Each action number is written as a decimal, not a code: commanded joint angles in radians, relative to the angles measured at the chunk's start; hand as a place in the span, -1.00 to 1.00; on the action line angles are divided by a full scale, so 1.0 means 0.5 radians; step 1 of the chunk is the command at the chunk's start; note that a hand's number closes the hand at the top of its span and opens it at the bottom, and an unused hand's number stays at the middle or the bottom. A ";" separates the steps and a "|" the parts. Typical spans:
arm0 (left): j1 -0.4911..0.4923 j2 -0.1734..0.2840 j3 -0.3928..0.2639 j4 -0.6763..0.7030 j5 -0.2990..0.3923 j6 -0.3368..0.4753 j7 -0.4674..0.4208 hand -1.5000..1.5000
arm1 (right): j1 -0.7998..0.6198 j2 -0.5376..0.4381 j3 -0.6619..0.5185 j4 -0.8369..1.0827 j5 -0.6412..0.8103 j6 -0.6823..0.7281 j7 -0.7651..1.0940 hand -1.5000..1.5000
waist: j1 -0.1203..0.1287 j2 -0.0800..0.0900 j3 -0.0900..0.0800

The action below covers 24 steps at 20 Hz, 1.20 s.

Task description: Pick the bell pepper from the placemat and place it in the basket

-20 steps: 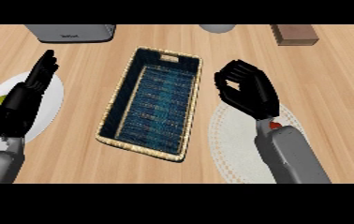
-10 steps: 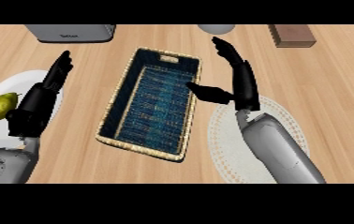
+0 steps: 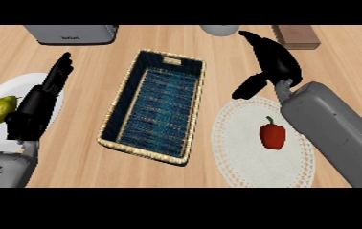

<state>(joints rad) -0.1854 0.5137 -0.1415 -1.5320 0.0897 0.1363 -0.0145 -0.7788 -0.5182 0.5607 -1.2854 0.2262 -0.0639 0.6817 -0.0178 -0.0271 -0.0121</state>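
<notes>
Head view: bell pepper (image 3: 273, 134) on placemat (image 3: 240, 146), basket (image 3: 157, 106) beside.

Single head view, steeply down on counter (image 3: 92, 55), basket (image 3: 157, 106) centred, forearms entering below

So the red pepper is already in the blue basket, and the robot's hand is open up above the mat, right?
Not quite. The head view shows the red pepper lying on the white mat, beside the blue basket, not in it. The rest holds: the right hand is open above the mat.
</notes>
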 commanded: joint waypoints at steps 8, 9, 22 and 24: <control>-0.050 -0.059 0.025 0.018 0.003 -0.005 0.011 0.00 | -0.302 -0.211 -0.069 -0.337 -0.742 1.215 0.961 -1.00 | -0.014 0.031 0.020; 0.068 0.002 0.050 -0.019 0.017 -0.064 -0.065 0.00 | -0.282 -0.360 -0.132 -0.230 -0.779 1.307 0.827 -1.00 | 0.020 0.039 0.021; -0.044 -0.092 0.064 0.009 -0.077 -0.087 -0.021 0.00 | -0.009 -0.411 0.001 -0.244 -0.732 1.321 0.726 -1.00 | 0.032 0.054 0.023; -0.009 -0.146 0.052 0.058 -0.117 -0.065 -0.108 0.00 | -0.007 -0.383 0.000 -0.219 -0.733 1.344 0.751 -1.00 | 0.034 0.055 0.023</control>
<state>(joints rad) -0.1877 0.4732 -0.1052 -1.5288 0.0596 0.0921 -0.0385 -0.8054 -0.7253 0.5420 -1.4075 -0.1536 0.5439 0.9653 -0.0010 -0.0018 -0.0008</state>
